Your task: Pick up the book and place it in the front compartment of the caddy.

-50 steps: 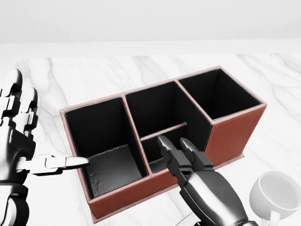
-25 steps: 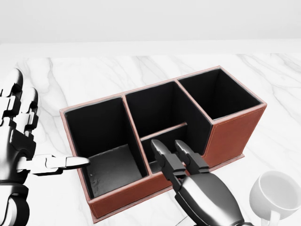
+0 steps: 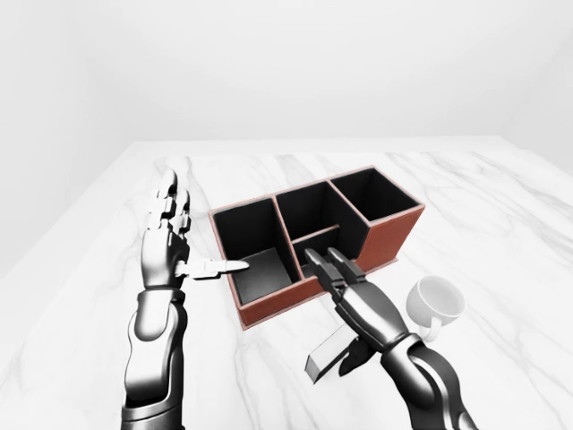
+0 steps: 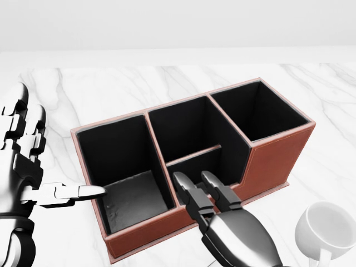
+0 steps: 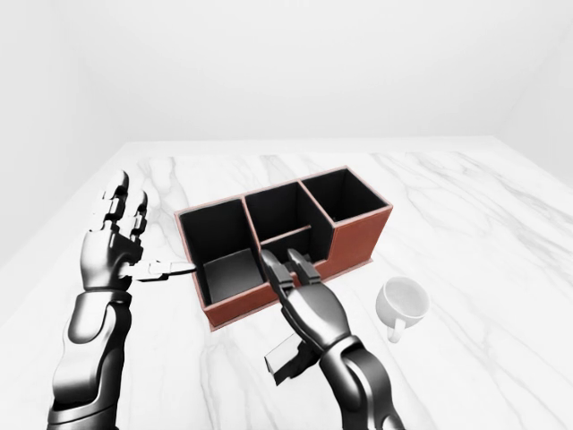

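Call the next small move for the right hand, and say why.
Probably lower the right hand and grasp the book: it lies flat on the table under the palm, beside the caddy wall, not yet over the small middle compartment. Left hand is open beside the caddy.

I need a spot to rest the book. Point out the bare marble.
Bare marble lies above the caddy toward the far table edge, and right of the mug. Crowded below the caddy: right hand and book. Left hand flanks its left.

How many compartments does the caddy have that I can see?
4. In the head view of the caddy: one large at left, one at right, and the middle split into an upper and a smaller lower one beside the right hand.
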### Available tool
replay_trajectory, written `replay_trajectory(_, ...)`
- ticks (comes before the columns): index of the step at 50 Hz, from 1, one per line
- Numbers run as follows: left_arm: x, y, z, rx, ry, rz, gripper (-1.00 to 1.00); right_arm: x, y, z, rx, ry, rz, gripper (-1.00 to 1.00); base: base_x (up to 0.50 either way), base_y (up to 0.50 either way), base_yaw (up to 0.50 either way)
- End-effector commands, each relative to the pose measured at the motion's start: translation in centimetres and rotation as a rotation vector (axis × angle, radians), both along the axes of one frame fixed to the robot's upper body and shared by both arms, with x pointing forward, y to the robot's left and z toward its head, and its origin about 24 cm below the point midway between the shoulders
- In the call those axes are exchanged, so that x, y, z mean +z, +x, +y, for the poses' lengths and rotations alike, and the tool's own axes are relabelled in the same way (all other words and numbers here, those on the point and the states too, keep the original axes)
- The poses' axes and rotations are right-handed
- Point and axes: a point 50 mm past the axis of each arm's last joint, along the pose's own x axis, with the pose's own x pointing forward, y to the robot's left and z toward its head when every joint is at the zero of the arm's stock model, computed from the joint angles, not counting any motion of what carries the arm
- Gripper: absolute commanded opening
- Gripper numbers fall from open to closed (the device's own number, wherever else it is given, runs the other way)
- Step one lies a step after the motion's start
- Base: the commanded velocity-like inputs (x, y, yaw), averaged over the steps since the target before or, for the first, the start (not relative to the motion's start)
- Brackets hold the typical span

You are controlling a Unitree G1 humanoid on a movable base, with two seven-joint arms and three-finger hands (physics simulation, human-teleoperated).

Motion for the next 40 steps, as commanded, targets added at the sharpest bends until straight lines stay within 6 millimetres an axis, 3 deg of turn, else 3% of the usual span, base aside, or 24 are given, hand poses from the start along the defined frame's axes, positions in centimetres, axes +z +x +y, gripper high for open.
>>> replay_trajectory(1,0.0,0.0,0.0,0.000,0.001,0.003,0.95,-0.7,-0.1,0.2,0.010,-0.010,0.008,1.00,0.00,0.00,0.00)
replay_trajectory(40,-0.1,-0.1,-0.1,-0.003,0.004,0.002,0.95,-2.5,-0.8,0.5,0.016,-0.012,0.043,1.00,0.00,0.00,0.00)
